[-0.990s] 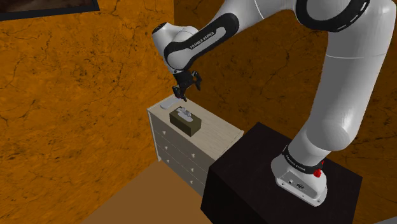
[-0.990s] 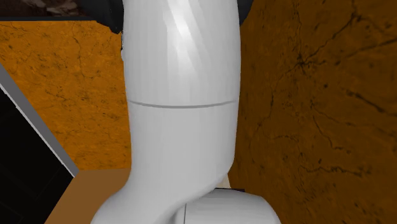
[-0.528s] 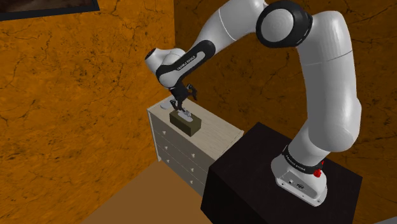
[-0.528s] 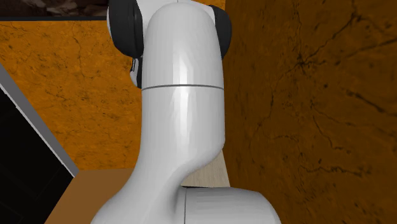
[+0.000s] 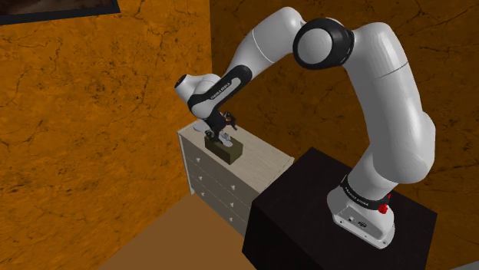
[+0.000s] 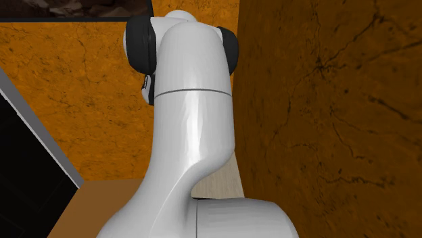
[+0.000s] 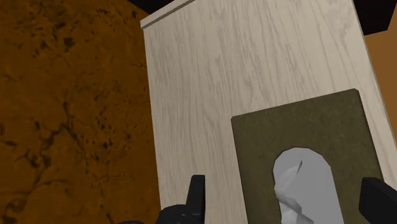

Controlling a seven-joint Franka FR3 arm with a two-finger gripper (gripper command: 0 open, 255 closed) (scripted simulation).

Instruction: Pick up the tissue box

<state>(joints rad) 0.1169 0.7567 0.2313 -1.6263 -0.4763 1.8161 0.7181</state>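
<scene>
A dark olive tissue box [image 5: 229, 150] with a pale tissue sticking out of its top stands on a light wooden dresser [image 5: 265, 161] against the orange wall. My black gripper [image 5: 219, 138] hangs just above the box, open, one finger on either side of its far part. In the wrist view the box top [image 7: 267, 133] and its grey-white tissue [image 7: 304, 184] lie between the open gripper [image 7: 287, 200], whose fingers [image 7: 197, 197] stand wide apart and do not touch the box.
The dresser has white drawer fronts [image 5: 219, 188] and stands in a corner of orange walls [image 5: 92, 115]. My black stand [image 5: 307, 215] adjoins its near end. In the second exterior view the white arm link [image 6: 193, 135] blocks most of the scene.
The gripper has come down from well above the dresser to just over the tissue box. The arm's upper links have swung lower and towards the shoulder view's left.
</scene>
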